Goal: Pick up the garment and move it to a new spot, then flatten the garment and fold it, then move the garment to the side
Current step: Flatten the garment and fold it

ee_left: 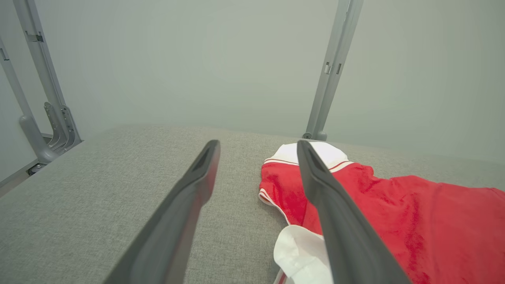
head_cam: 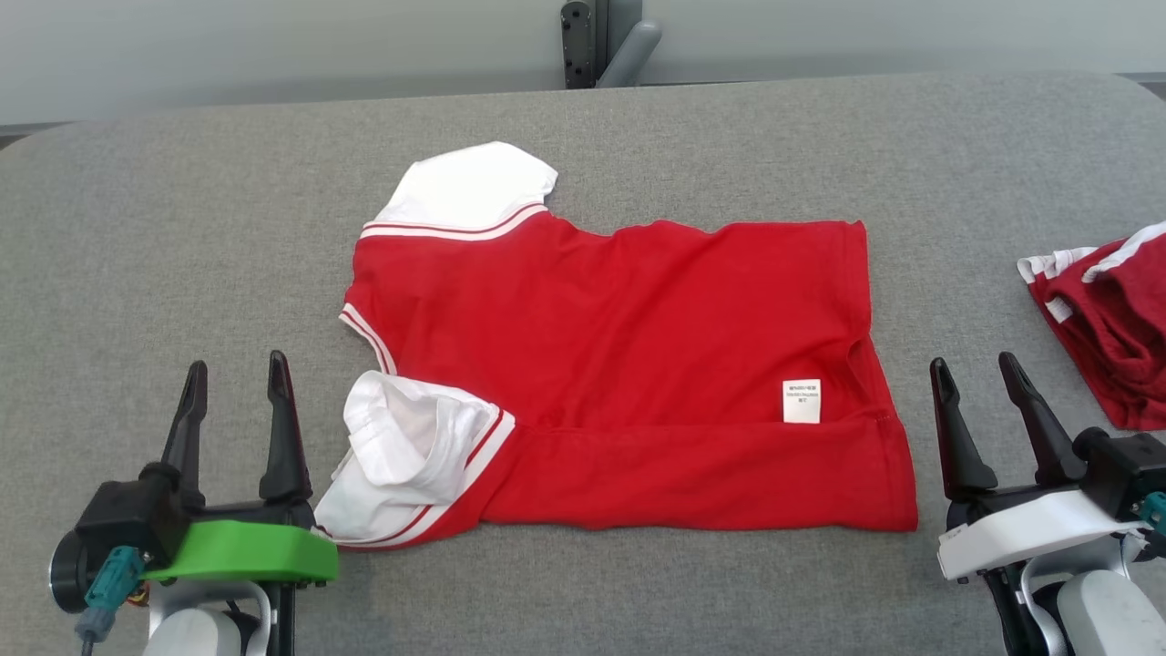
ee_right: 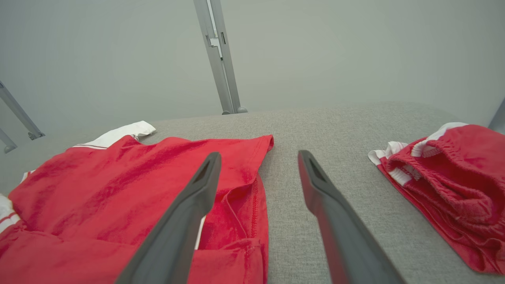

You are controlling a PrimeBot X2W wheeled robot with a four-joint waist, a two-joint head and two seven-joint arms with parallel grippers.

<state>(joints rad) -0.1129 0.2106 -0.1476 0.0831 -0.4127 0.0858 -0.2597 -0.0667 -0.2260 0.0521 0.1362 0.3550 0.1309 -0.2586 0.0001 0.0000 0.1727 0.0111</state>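
Observation:
The garment (head_cam: pixel 629 364) is a red T-shirt with white, red-striped sleeves, lying spread on the grey table (head_cam: pixel 182 228) with its near edge folded over and a white label showing. It also appears in the left wrist view as the garment (ee_left: pixel 414 221) and in the right wrist view as the garment (ee_right: pixel 118 189). My left gripper (head_cam: pixel 237 374) stands open just left of the crumpled near sleeve (head_cam: pixel 410 446), holding nothing. My right gripper (head_cam: pixel 979 369) stands open just right of the shirt's hem, empty too.
A second red piece of clothing with white trim (head_cam: pixel 1111 319) lies bunched at the table's right edge, seen as the bunched clothing (ee_right: pixel 446 185) from the right wrist. Grey metal frame posts (head_cam: pixel 597 41) rise behind the table's far edge.

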